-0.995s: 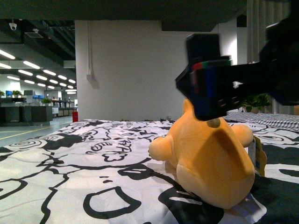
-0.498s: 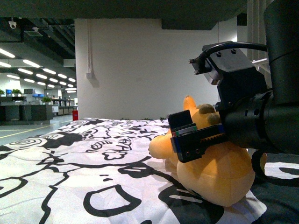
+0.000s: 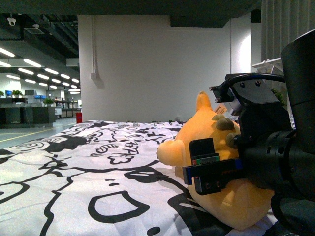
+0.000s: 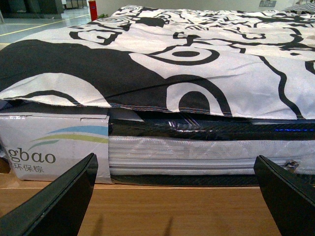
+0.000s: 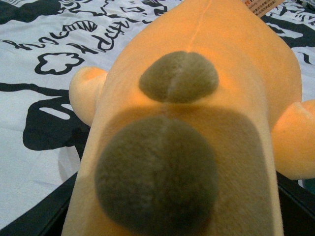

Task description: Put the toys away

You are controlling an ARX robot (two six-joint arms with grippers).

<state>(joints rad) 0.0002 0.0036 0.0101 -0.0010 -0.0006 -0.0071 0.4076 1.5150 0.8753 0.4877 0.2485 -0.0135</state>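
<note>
- Plush toy (image 3: 184, 142): orange-yellow with brownish patches, lying on the black-and-white cover (image 3: 98, 162), towards its right part.
- Right gripper (image 3: 210, 169): mine, just above the cover and against the toy. The jaws are spread wide, one on either side of the body, and I see no squeeze yet.
- Left gripper (image 4: 174, 167): mine, below the cover's hanging edge, facing the mattress side. The jaws are released and carry nothing.
- Step in hand: the grasp, I judge. The toy is not yet lifted off the cover.
- Next move calls for a deep, firm close on the soft body, then a lift clear of the cover. No storage place is in view.
</note>
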